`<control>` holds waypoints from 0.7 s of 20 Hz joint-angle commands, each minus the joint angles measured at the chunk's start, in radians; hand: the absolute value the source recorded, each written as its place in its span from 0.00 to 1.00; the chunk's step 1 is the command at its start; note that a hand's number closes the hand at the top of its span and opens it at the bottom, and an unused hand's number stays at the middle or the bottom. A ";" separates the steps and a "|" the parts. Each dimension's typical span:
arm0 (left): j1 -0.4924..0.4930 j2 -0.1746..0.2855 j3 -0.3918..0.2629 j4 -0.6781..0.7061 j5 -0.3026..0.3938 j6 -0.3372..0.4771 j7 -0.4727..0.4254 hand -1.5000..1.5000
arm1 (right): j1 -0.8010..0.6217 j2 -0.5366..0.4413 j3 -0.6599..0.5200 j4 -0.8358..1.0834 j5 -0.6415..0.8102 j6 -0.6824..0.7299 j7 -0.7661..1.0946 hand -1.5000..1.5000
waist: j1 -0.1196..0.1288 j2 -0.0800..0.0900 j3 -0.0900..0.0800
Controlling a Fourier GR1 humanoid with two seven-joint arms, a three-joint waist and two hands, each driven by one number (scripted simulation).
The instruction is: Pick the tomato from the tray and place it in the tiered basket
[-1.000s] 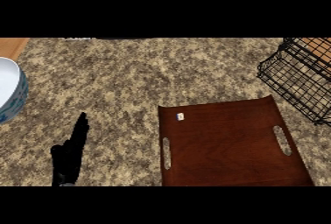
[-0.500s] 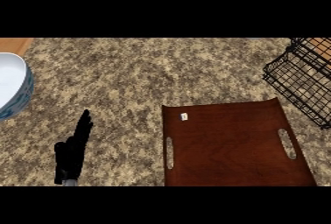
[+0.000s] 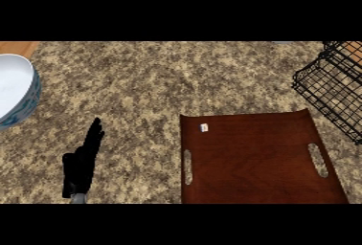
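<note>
A dark brown wooden tray (image 3: 254,158) with two handle slots lies on the speckled counter at the lower right. Only a small white tag (image 3: 203,127) sits near its far left corner; no tomato shows anywhere in view. The black wire tiered basket (image 3: 333,86) stands at the right edge, partly cut off. My left hand (image 3: 81,165) rests at the lower left, fingers straight and pointing up, well left of the tray and holding nothing. My right hand does not show.
A white bowl with a blue patterned outside (image 3: 14,91) sits at the left edge. A strip of orange wood (image 3: 17,46) shows at the top left corner beyond the counter.
The whole view has drifted: tray, basket and left hand all sit slightly further right in the picture than one second ago. The left hand keeps its pose.
</note>
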 commanded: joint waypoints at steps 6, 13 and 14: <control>0.012 -0.017 -0.002 0.044 -0.015 -0.014 0.015 0.50 | -0.231 -0.003 0.226 0.359 0.096 -0.113 -0.110 1.00 | 0.010 0.008 -0.006; 0.020 0.006 0.031 0.037 -0.012 -0.035 0.009 0.50 | -0.309 0.019 0.275 0.636 0.164 -0.184 -0.285 1.00 | 0.008 0.008 -0.005; -0.003 -0.011 0.023 0.071 -0.020 -0.028 0.007 0.50 | -0.340 0.020 0.300 0.695 0.189 -0.194 -0.294 1.00 | 0.015 0.011 -0.005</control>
